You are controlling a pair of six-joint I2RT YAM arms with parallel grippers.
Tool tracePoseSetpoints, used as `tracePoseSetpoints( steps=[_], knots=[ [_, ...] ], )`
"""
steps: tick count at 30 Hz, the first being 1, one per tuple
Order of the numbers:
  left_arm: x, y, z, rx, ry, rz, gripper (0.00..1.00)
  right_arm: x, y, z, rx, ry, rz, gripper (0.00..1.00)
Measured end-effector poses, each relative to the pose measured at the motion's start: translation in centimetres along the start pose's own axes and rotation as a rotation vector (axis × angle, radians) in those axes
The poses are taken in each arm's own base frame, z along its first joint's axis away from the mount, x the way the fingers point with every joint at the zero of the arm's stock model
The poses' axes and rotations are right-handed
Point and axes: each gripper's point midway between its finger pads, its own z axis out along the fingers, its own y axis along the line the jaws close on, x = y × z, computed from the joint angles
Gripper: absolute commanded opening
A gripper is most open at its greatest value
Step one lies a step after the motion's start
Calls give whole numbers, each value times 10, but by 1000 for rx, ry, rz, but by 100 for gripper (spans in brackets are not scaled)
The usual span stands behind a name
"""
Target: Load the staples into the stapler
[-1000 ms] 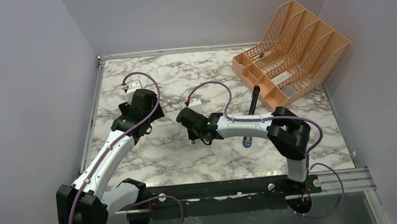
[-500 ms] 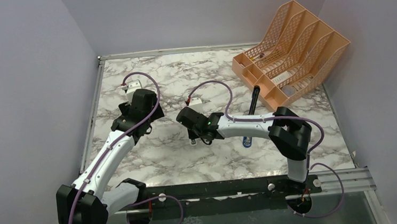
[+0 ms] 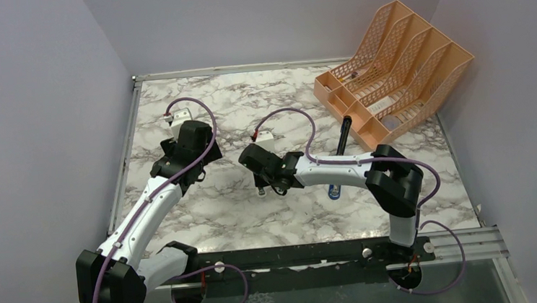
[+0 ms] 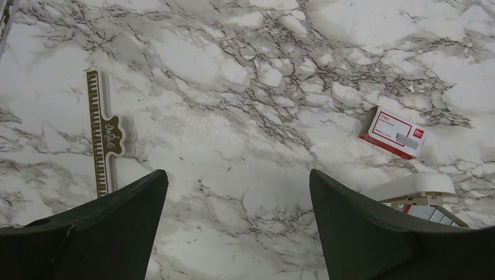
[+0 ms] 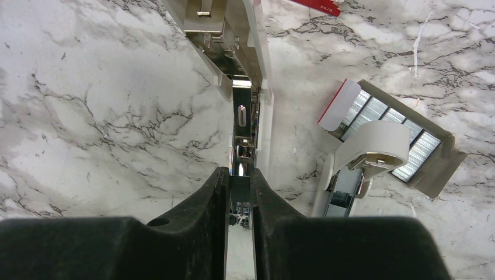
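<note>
In the right wrist view my right gripper (image 5: 240, 175) is shut on the staples (image 5: 240, 188), a small grey block pinched between its fingertips. Directly beyond it lies the stapler (image 5: 265, 111), white and hinged open, its silver channel (image 5: 241, 119) in line with the block. Whether the block touches the channel I cannot tell. From above, the right gripper (image 3: 261, 187) hangs low over mid-table. My left gripper (image 4: 238, 181) is open over bare marble, with nothing between its fingers.
A beige tray of spare staple strips (image 5: 408, 153) lies right of the stapler, with a white curved part (image 5: 373, 143) over it. A red-and-white box (image 4: 392, 132) and a brown ruler-shaped strip (image 4: 100, 137) lie on the marble. An orange file rack (image 3: 392, 62) stands back right, and a blue-and-black tool (image 3: 341, 149) lies partly under my right arm.
My right arm has shifted only slightly, still holding the staples over the stapler. The left arm has not moved.
</note>
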Motion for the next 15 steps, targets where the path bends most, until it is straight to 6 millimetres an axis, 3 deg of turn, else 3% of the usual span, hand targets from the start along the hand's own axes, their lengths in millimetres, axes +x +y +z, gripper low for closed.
tracePoseSetpoints(
  steps=[15],
  knots=[
    [0,0,0,0,0,0,91,1,3,3,-6,5,0,21]
  ],
)
